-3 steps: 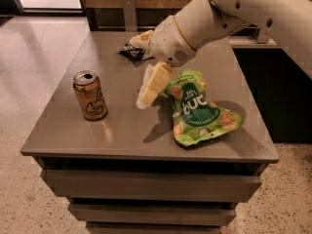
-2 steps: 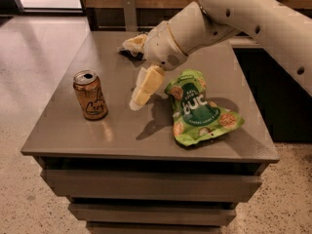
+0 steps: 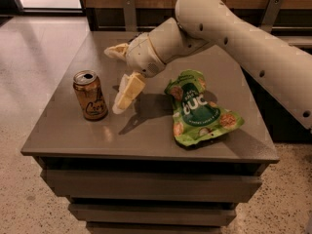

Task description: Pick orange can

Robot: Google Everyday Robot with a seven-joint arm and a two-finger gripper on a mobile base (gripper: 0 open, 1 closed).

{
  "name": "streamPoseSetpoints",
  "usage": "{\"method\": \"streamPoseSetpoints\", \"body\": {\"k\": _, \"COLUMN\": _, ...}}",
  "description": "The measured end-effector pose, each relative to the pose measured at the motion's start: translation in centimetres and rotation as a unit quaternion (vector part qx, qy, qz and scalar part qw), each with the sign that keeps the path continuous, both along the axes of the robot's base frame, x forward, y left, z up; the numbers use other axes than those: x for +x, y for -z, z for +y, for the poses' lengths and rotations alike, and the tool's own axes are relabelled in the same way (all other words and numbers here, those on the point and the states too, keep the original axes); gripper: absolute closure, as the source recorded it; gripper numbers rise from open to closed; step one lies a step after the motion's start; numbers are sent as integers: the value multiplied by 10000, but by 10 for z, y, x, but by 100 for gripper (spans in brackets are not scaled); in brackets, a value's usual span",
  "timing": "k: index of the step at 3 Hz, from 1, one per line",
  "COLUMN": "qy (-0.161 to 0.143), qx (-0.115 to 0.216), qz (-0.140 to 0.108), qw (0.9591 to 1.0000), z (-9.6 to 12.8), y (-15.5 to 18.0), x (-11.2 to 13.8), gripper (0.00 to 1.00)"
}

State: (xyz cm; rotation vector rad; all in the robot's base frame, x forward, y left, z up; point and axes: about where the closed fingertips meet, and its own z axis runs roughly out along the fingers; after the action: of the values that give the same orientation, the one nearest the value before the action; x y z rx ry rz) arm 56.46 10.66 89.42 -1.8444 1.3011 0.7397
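Orange can (image 3: 90, 95), coppery, upright, dark cursive lettering, silver top; gripper (image 3: 114, 79) just beside, fingers wide apart.

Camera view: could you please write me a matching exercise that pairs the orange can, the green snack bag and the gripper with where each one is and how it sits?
Things:
1. orange can
2. green snack bag
3. gripper

Places and states:
A. lying flat on the table, toward the picture's right
B. open, between the can and the bag, close beside the can
C. standing upright, toward the picture's left

Pairs: 1-C, 2-A, 3-B.
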Motion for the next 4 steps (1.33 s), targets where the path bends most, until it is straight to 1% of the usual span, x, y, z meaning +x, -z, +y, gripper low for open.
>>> {"method": "streamPoseSetpoints", "body": {"k": 2, "qy": -323, "qx": 413, "qz": 160, "qw": 9985, "z": 37, "y": 16, "x": 5, "gripper": 0}}
{"method": "streamPoseSetpoints", "body": {"k": 3, "qy": -467, "qx": 512, "qz": 236, "qw": 9973, "z": 47, "y": 19, "x": 3, "gripper": 2}}
{"method": "streamPoseSetpoints", "body": {"k": 4, "qy": -577, "qx": 564, "qz": 280, "qw": 9963, "z": 55, "y": 20, "x": 0, "gripper": 19}}
